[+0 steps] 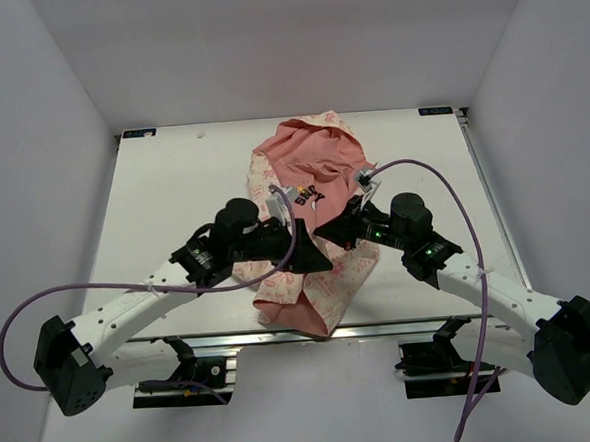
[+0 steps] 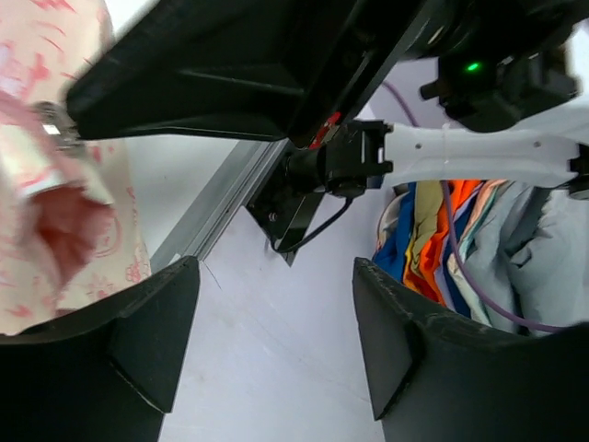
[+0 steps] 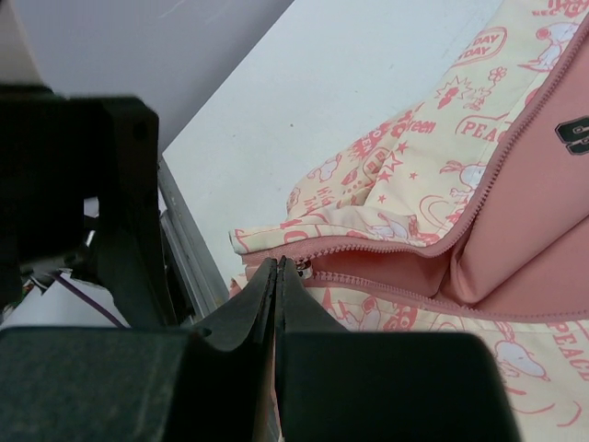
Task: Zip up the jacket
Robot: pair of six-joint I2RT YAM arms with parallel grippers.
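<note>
1. Tabletop (image 1: 173, 188): flat, white, matt, rectangular. It shows bare on both sides of the jacket.

2. Jacket (image 1: 306, 150): small, hooded, soft and rumpled. The outer cloth is cream with a pink cartoon-and-lettering print, and the lining is plain salmon pink. It lies open, lining up, down the middle of the tabletop. The hood is at the far end and the hem droops over the near edge (a folded point of cloth hangs past the rail).

3. Heap of cloth (image 2: 433, 239): blue, orange and grey pieces, crumpled, lying low and well apart from the jacket. It shows only in the left wrist view.

4. Left tool (image 2: 276, 276): two black, blocky, hard-surfaced fingers set wide apart, with nothing between them but pale floor. The jacket's printed cloth lies just beside the outer face of one finger and outside the gap (whether they touch cannot be told). From above, this tool sits over the jacket's left half.

5. Right tool (image 3: 279, 262): black fingers (image 3: 248, 313) tapering to thin tips, pressed flat together. The tips meet at the jacket's cream edge, where the two zipper sides converge. Whether any cloth is pinched between them cannot be told.

6. Zipper trim (image 3: 515, 120): pink, finely toothed, in two separate runs spreading away from the right tool's tips (unzipped along the whole visible length).

7. Logo (image 3: 575, 133): small, dark and blocky, on the lining beside the zipper trim. The edge of the view cuts it off.
</note>
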